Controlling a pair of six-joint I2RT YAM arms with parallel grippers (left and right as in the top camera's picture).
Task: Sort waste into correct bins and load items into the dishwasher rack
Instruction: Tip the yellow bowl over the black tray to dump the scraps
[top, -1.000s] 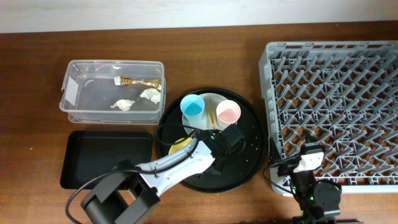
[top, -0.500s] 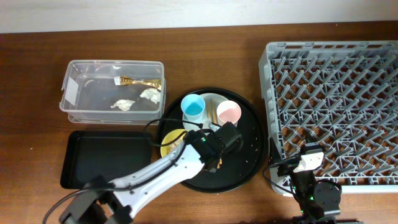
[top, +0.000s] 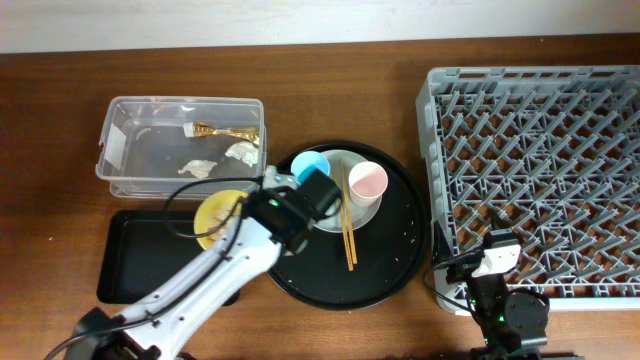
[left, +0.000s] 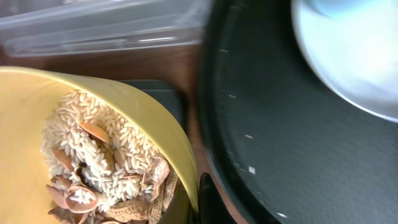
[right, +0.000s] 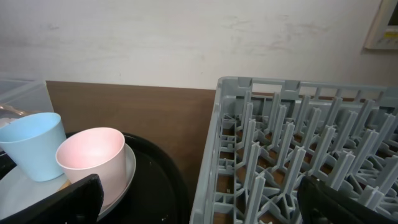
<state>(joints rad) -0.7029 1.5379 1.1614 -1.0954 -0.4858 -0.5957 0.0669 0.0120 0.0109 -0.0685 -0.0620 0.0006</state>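
While pinching the yellow bowl (top: 218, 218) by its right rim in the clenched left claw (top: 255, 207), held mouth up just past the left edge of the round black tray (top: 395, 255), over the far right corner of the shallow black tray (top: 150, 262). Bowl to the left of the claw, loaded with rice (left: 93, 134) and beige scraps (left: 68, 196). Likely next: carry a little further left and nearer, then tip away from the claw so the food drops into the shallow tray below. Left arm plainly the nearer for that. Some risk of rice on the worktop (top: 60, 100) if tipped too soon.

Just beyond, in the clear tub (top: 150, 148): a gold foil wrapper (top: 225, 131) and two tissue wads (top: 197, 167). Nothing to be seen in the shallow tray. On the round tray: a pale plate (top: 345, 158) carrying a blue cup (top: 308, 165) and a pink cup (top: 367, 181), with chopsticks (top: 348, 235) lying near-to-far off the plate's near edge. Far right, a grey rack (top: 540, 170) with no dishes visible. Right claw (right: 199, 186) released wide, grasping nothing, parked by the rack's near left corner.
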